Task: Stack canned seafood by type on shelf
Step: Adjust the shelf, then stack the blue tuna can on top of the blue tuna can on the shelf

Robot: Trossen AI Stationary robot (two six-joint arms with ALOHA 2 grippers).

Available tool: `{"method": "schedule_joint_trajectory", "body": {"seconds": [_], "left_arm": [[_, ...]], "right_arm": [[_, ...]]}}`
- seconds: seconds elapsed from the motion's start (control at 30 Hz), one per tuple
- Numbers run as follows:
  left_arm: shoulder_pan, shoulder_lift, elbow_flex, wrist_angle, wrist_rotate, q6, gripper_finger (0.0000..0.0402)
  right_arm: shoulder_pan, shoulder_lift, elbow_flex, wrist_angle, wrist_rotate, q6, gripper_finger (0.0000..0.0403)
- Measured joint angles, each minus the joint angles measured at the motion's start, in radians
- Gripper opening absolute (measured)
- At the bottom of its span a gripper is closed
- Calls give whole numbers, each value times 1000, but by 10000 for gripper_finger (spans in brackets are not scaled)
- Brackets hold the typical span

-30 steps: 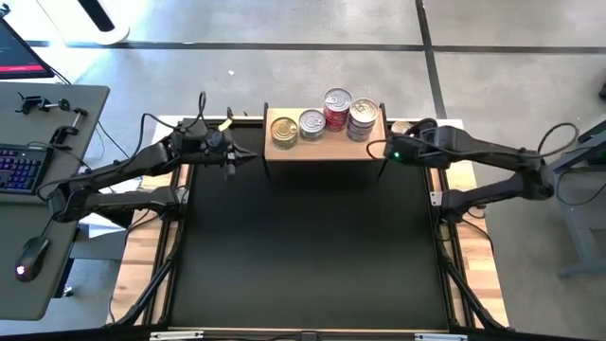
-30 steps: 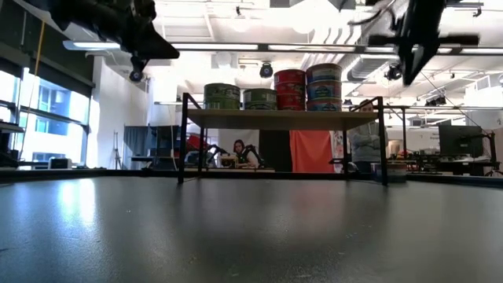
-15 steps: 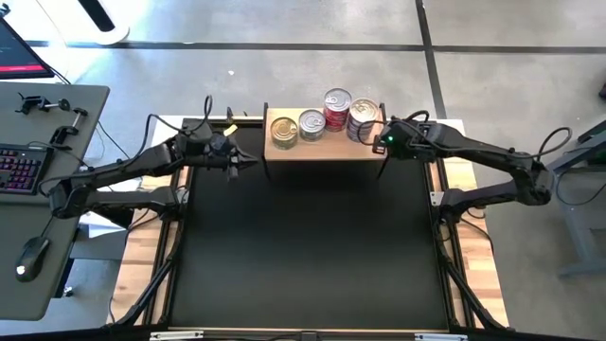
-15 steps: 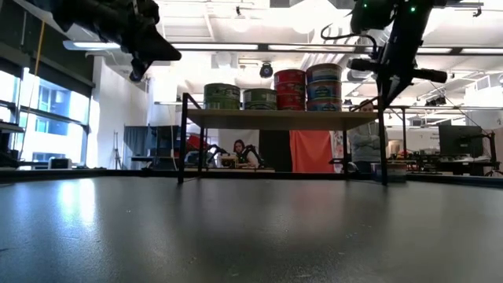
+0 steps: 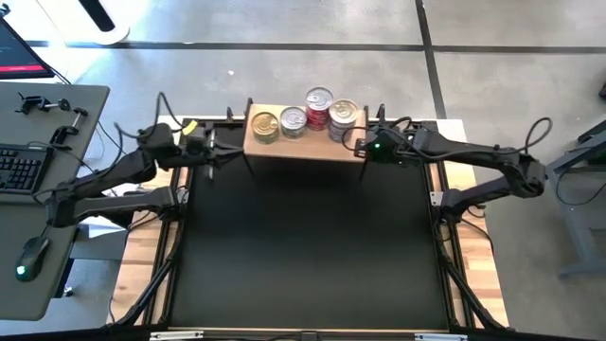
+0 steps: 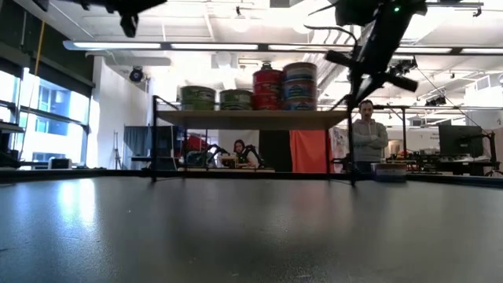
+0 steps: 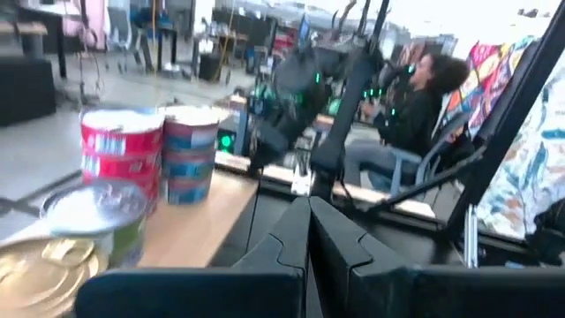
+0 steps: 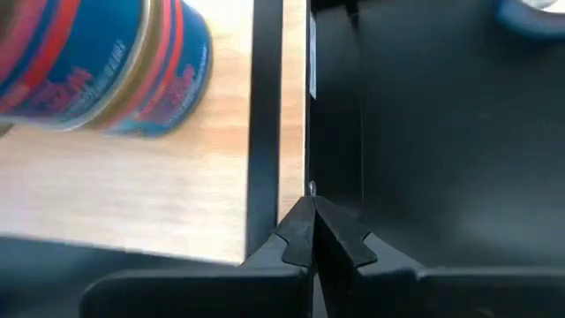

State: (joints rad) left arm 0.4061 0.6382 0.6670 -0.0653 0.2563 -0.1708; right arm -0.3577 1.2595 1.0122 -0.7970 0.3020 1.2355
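The shelf (image 5: 303,148) is a light-brown board on thin black legs at the far middle of the black mat. Four groups of cans stand on it: a gold-lidded can (image 5: 264,125), a silver-lidded can (image 5: 294,119), a red stack (image 5: 318,102) and a bluish stack (image 5: 343,116). My right gripper (image 5: 364,150) is shut and sits at the shelf's right end. My left gripper (image 5: 225,152) is shut and hovers a little left of the shelf's left end, touching nothing. In the low view both grippers are above the board's height (image 6: 251,118). My right gripper meets the shelf with its shut fingertips (image 8: 300,231) at the board's right end, beside the black bar (image 8: 265,150) that runs along that edge. It comes from the table's right, slanting down from above. The shelf stands on its legs on the mat, with the cans upright.
The black mat (image 5: 303,246) spreads out wide in front of the shelf. A desk with a keyboard (image 5: 24,169) stands beyond the table's left edge. In the room behind, one person stands (image 6: 363,130) and another sits (image 6: 238,149).
My right gripper has moved toward the table's left and come against the shelf's right end. The shelf has slid left about a can's width, with its cans still upright. My left gripper first neared the shelf, then drew back toward the left edge and rose.
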Motion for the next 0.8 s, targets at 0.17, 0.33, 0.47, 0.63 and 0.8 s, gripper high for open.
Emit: {"method": "schedule_joint_trajectory", "body": {"seconds": [0.17, 0.33, 0.47, 0.63, 0.8], "left_arm": [[0, -74, 0, -38, -2, -4, 0], [0, -131, 0, -76, -2, -9, 0], [0, -147, 0, -95, 1, -14, 0], [0, -134, 0, -94, 0, -36, 0], [0, -119, 0, -94, -68, -3, 0]], "right_arm": [[34, 52, 13, 49, 16, 61, 0], [-23, 45, 85, -102, 118, 118, 0], [-175, 53, 126, -199, 87, 44, 0], [-407, 125, 131, -201, -21, -142, 0], [-552, 263, 131, -158, -119, -351, 0]]}}
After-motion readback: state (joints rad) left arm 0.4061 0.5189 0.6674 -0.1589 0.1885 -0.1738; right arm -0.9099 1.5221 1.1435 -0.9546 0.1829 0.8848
